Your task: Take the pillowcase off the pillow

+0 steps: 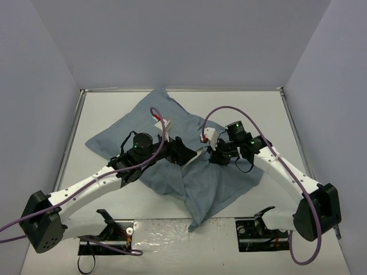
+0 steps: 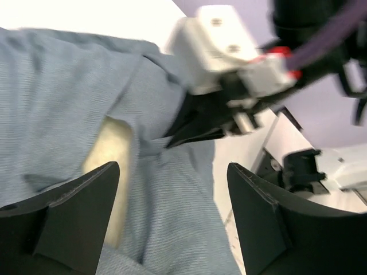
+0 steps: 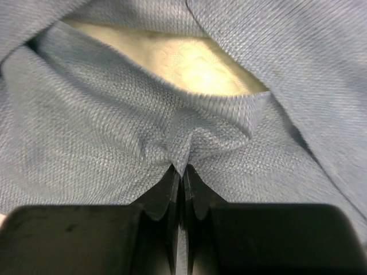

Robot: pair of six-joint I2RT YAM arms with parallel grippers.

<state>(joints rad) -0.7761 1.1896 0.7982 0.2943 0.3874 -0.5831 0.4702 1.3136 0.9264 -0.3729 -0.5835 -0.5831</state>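
Note:
The blue-grey pillowcase (image 1: 172, 123) lies rumpled mid-table, its plain face up. Through its open mouth shows a strip of the cream pillow (image 3: 189, 66), seen too in the left wrist view as a pale patch (image 2: 112, 154). My right gripper (image 3: 182, 172) is shut on a pinched fold of the pillowcase (image 3: 114, 126) at the edge of that mouth. My left gripper (image 2: 172, 200) stands open over the cloth (image 2: 172, 189) just beside it, the fabric lying between its fingers (image 2: 80, 212) ungripped. In the top view both grippers meet over the cloth's middle, left (image 1: 183, 152) and right (image 1: 218, 156).
The white table (image 1: 114, 109) is fenced by a metal rim (image 1: 73, 132) and grey walls on three sides. A loose flap of the pillowcase (image 1: 200, 212) reaches toward the near edge between the two arm bases.

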